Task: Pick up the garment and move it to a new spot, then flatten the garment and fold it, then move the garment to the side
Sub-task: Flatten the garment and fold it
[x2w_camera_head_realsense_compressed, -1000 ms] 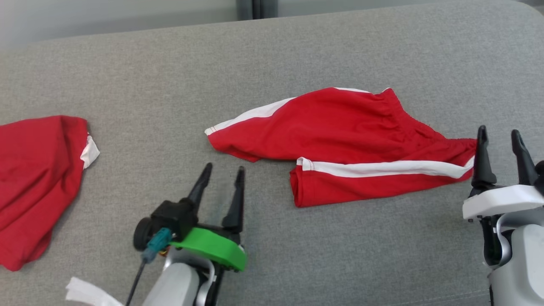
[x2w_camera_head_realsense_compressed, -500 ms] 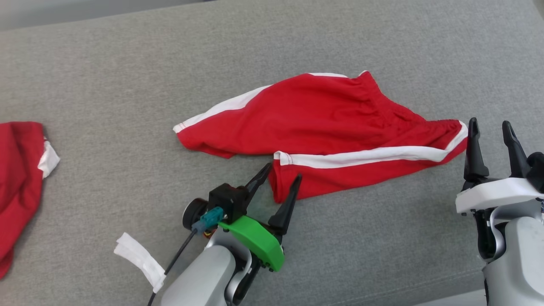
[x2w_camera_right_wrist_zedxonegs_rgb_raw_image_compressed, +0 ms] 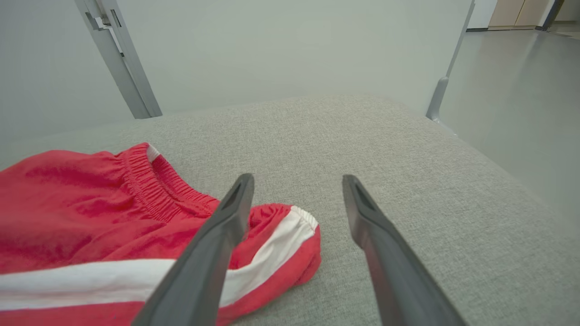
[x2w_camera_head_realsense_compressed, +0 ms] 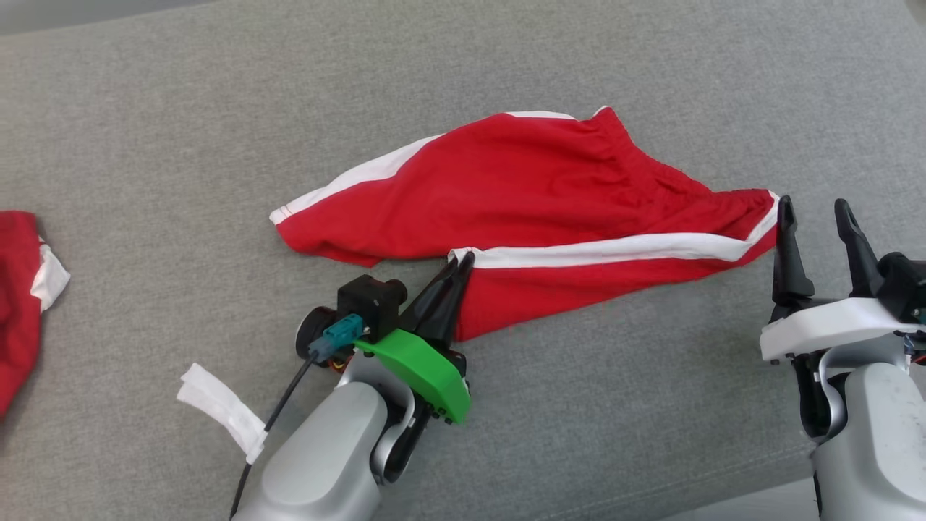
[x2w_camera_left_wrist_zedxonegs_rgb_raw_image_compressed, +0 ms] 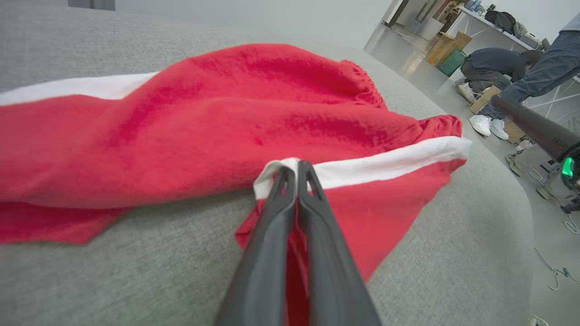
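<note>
The garment is a pair of red shorts with white side stripes, lying crumpled on the grey cushion. My left gripper is shut on the hem corner of the near leg, where the white stripe ends. In the left wrist view the two fingers press together on that white corner of the garment, left gripper. My right gripper stands open just right of the waistband end, its left finger at the cloth's edge. In the right wrist view the waistband end of the garment reaches behind the left finger into the gap of the open right gripper.
Another red garment lies at the cushion's far left. A white tag hangs from my left forearm. The cushion's right edge drops to the floor, where people stand and crouch among boxes. Behind the cushion is a pale wall.
My left gripper moved forward and right to the shorts' near leg hem and shut on its white corner. The head camera shifted, so the whole scene slid left. The right gripper stays open.
</note>
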Controlling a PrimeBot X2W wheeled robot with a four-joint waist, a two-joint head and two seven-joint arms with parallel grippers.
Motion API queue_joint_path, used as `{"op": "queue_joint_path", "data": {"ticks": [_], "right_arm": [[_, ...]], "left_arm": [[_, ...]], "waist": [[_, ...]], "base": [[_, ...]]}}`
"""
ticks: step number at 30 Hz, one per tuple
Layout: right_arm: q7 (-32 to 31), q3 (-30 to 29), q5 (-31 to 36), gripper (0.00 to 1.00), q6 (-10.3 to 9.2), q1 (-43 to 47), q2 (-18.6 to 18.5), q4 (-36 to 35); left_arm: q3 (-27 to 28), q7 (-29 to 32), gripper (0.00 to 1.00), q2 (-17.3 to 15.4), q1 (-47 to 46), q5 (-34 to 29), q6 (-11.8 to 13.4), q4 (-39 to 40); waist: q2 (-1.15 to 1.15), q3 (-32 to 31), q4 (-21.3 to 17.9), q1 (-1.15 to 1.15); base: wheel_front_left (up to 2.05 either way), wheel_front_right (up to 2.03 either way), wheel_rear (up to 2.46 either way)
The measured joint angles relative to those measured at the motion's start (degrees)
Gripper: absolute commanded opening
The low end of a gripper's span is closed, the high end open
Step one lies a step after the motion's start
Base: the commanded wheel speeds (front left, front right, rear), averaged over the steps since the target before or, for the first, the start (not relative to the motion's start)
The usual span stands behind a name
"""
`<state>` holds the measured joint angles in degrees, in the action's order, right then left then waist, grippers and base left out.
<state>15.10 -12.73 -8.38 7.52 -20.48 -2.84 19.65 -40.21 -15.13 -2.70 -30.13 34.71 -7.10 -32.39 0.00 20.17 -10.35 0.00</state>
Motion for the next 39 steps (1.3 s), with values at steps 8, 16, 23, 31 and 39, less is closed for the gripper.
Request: {"op": "queue_joint_path", "data": {"ticks": [8,16,23,31,39], "right_arm": [[0.0,1.1,1.0,1.00,0.00,2.1,0.0,0.8],[0.0,4.3,0.8,1.00,0.00,5.3,0.1,2.3],[0.0,7.3,0.6,1.00,0.00,8.4,0.0,3.0],[0.0,9.7,-0.6,1.00,0.00,13.3,0.0,3.6],[0.0,10.8,0.9,1.00,0.00,15.1,0.0,5.4]], "left_arm": [[5.7,0.0,0.00,0.0,5.3,-3.2,0.0,3.0],[13.8,0.0,0.00,0.0,12.4,-7.4,0.0,3.0],[22.1,0.0,1.00,0.0,18.2,-11.9,2.3,4.7],[27.1,0.0,1.00,-0.1,26.1,-18.0,5.1,9.4],[26.8,0.0,1.00,-0.1,27.5,-18.3,5.4,10.8]], "waist": [[0.00,-2.6,3.2,0.00],[0.00,-7.6,7.4,0.00],[0.00,-12.2,9.5,0.00],[0.00,-16.1,9.3,0.00],[0.00,-16.3,8.4,0.00]], "base": [[0.00,0.00,0.00],[0.00,0.00,0.00],[0.00,0.00,0.00],[0.00,0.00,0.00],[0.00,0.00,0.00]]}}
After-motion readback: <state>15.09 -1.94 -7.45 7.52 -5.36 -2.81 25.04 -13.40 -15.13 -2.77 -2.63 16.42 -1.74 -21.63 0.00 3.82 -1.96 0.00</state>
